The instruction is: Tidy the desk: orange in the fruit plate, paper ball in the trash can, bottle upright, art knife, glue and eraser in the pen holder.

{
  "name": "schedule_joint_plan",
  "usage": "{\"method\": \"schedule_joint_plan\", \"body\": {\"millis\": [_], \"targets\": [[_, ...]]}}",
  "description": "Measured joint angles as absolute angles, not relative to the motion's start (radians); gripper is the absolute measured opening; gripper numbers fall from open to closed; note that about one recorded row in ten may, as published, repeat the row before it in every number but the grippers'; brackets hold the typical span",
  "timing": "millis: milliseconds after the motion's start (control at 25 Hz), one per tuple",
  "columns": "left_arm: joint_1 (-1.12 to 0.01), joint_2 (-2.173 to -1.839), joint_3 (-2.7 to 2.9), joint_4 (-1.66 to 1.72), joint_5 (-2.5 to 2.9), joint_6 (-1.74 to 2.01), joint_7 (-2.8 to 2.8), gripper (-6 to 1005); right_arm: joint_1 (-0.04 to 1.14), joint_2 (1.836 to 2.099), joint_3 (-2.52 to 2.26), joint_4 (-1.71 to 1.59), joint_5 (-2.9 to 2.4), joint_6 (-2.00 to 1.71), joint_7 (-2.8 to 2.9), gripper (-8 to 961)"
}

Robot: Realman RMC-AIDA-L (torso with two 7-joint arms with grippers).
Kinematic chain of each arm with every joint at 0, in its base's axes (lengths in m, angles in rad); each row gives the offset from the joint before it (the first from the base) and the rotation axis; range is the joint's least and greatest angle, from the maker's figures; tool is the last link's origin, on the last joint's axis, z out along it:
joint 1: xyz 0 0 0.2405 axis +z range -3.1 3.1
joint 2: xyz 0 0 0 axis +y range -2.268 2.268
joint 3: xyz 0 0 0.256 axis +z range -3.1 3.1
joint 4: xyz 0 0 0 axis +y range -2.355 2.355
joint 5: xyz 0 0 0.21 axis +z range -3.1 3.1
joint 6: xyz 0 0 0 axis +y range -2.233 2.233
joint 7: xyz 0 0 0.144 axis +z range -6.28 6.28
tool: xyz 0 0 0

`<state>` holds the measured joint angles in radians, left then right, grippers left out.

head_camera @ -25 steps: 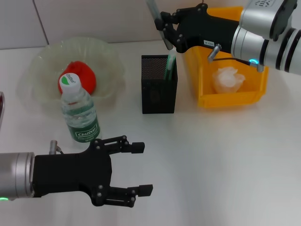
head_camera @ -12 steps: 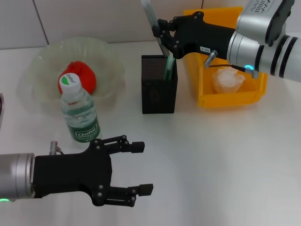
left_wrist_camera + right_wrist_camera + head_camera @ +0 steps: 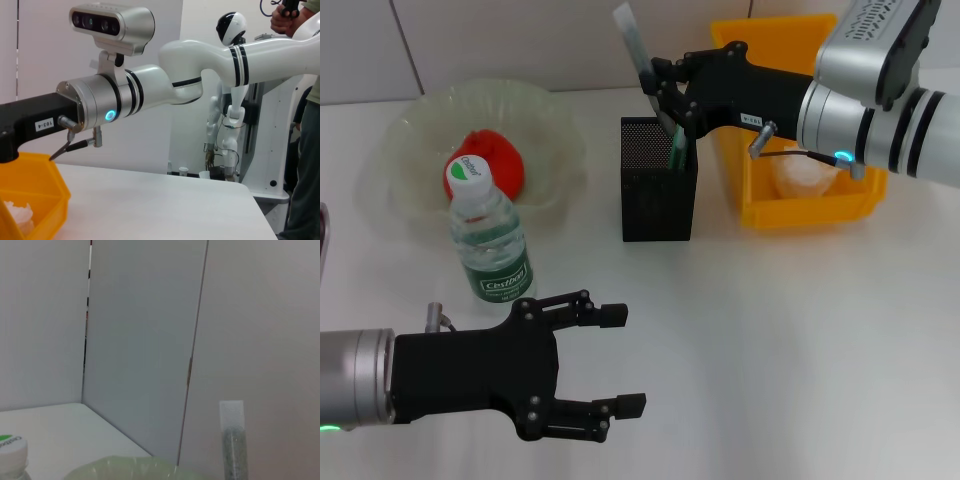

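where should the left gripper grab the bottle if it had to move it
Grip the bottle around its labelled body, below the white cap, coming in level from the near side. It stands upright with the fruit plate right behind it, so the rear is crowded. The left gripper is open, in front and to the bottle's right. The right gripper is at the pen holder.

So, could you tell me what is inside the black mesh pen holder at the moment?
A green stick-like item stands in the pen holder. The right gripper holds a translucent tool slanted into its opening. The mesh hides the bottom, so an eraser cannot be confirmed.
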<state>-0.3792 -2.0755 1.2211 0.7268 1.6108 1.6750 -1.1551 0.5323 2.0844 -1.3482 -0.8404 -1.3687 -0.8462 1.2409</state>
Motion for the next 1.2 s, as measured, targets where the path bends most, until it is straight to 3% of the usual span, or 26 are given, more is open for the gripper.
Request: {"method": "schedule_joint_plan", "body": {"millis": [1200], "targets": [[-0.374, -2.077, 1.243, 0.727, 1.598, 1.675, -1.155, 862, 0.538, 2.086, -1.351, -0.784, -1.368, -0.859, 1.241, 158]]}}
